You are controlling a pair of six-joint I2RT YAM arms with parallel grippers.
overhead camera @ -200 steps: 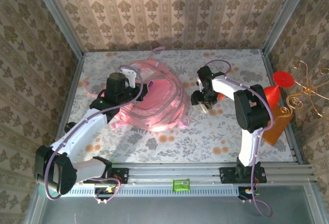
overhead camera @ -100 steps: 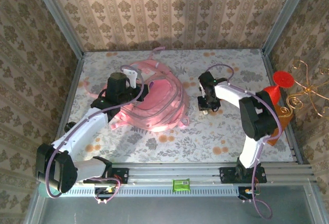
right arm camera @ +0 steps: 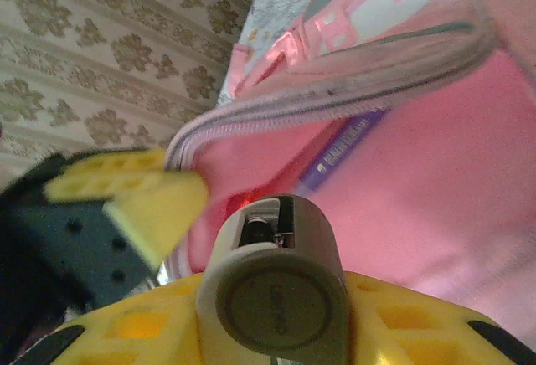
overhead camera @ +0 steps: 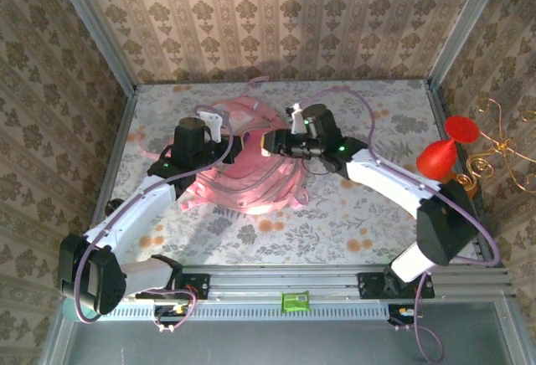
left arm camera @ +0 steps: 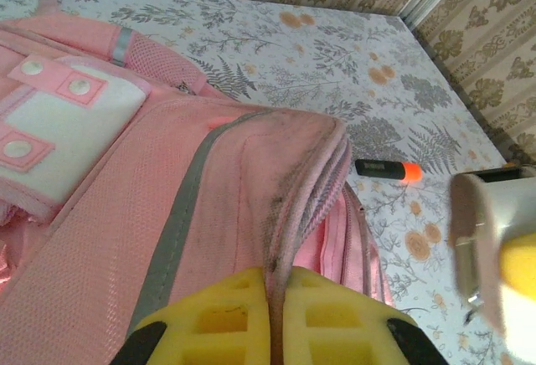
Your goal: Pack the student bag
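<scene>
Blurred print on the purple label [right arm camera: 343,143] inside the student bag [right arm camera: 435,181]: I cannot read it; the bag runs off-frame.

Right end effector [overhead camera: 272,142] — stapler [right arm camera: 280,294] gripped, over student bag [overhead camera: 251,189]

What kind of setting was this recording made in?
Most likely a staged robot test booth, not a real room: wallpapered panels set in a metal frame, a floral-print table, and a left arm and right arm bolted to a rail at its near edge, working on a pink student bag.
</scene>
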